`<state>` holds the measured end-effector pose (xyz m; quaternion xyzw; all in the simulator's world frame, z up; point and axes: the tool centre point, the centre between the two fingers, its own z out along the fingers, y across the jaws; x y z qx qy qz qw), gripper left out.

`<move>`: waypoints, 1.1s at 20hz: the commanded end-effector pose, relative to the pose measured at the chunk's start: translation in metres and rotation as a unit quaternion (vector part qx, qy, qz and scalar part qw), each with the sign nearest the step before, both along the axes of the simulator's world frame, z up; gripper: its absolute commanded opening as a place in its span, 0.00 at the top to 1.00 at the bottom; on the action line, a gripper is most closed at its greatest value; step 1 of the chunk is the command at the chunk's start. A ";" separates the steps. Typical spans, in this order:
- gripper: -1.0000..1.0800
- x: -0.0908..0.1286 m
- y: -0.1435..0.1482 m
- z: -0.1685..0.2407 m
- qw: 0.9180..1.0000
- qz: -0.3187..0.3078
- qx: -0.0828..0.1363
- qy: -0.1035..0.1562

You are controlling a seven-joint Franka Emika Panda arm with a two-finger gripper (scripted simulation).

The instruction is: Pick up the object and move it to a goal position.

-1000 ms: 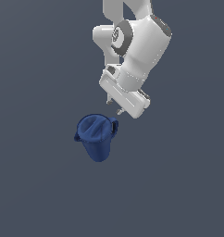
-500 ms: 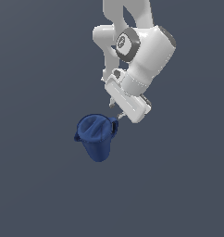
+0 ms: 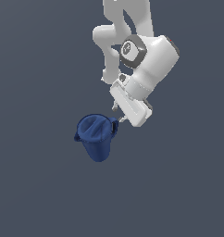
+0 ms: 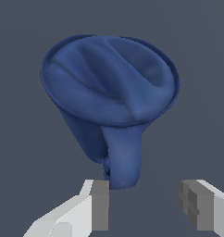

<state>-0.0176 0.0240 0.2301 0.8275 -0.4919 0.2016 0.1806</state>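
Pitcher: the dark blue plastic pitcher stands on the plain grey floor, rim tilted toward the camera, small spout on the exterior view's left, loop handle on the side facing the arm

Pincer: the white pincer is spread wide and grasps nothing — one grey pad sits just beside the handle, the other well clear of it

Arm: the white Panda arm reaches down from above, on the exterior view's right of the pitcher — wrist tilted toward it

Bare simulated test space, not a real room

Around the white robot arm lies only flat, uniform slate-grey ground with no walls, furniture or shadows; the smooth, untextured blue pitcher below the arm looks computer-rendered.
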 end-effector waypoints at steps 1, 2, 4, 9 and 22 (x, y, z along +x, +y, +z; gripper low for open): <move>0.38 0.002 0.002 -0.003 1.000 -0.013 -0.004 -0.015; 0.38 0.002 0.003 -0.005 1.000 -0.018 -0.005 -0.020; 0.38 0.003 0.005 -0.007 0.999 -0.026 -0.007 -0.029; 0.38 0.005 0.008 -0.011 0.998 -0.041 -0.010 -0.047; 0.38 0.007 0.008 -0.017 0.997 -0.050 -0.012 -0.059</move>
